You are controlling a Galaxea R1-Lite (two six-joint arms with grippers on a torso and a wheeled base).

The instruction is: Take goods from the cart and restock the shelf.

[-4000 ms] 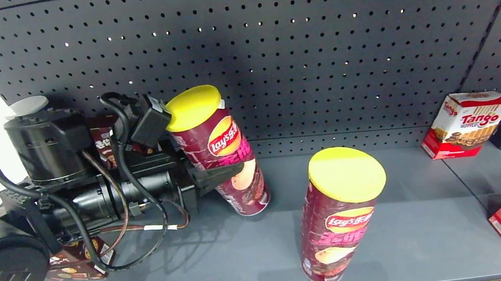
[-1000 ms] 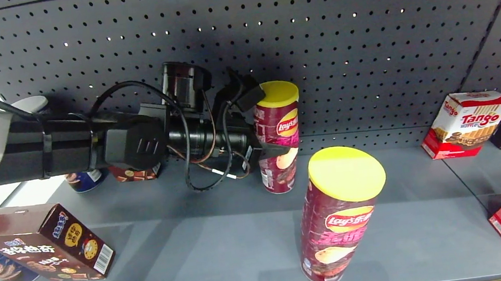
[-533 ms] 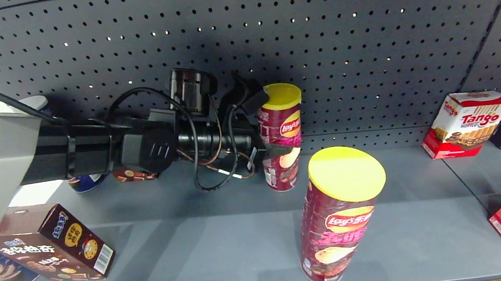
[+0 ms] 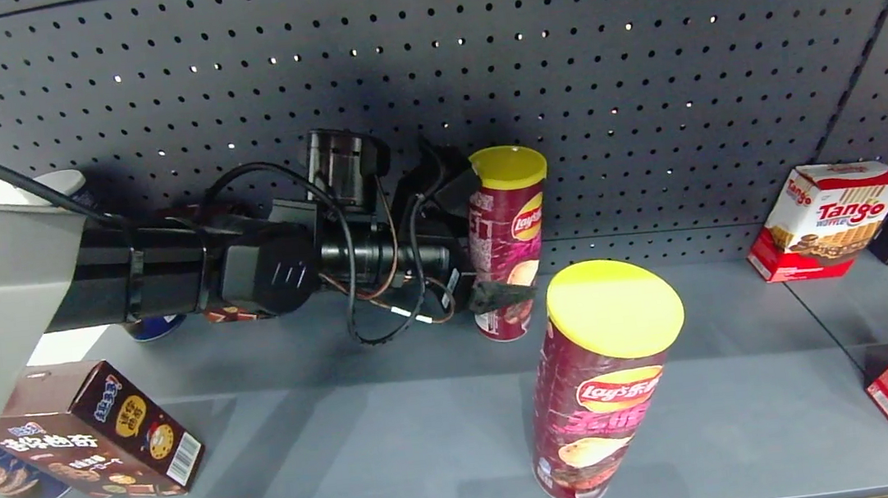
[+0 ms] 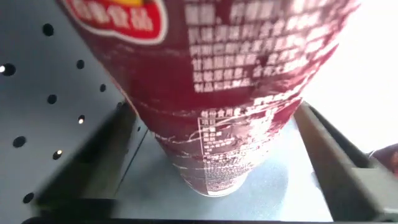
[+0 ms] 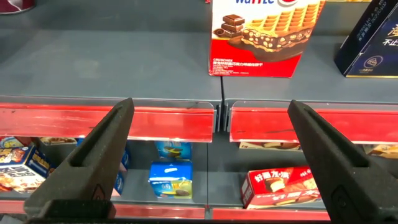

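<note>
1. Chip can [image 4: 511,242] with a yellow lid stands upright at the back of the shelf [image 4: 399,452], inside the left claw [image 4: 507,279].
2. That claw has released the can.
3. Second chip can [image 4: 602,381] stands in front of the left claw, to its right and apart.
4. Right claw [image 6: 217,162] gapes wide, holding nothing, with a wafer box [image 6: 264,37] beyond it.

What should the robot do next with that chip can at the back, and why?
Probably draw the open left gripper straight back: the chip can stands upright on the shelf near the back panel, so it looks placed, and a sideways move might tip it.
</note>
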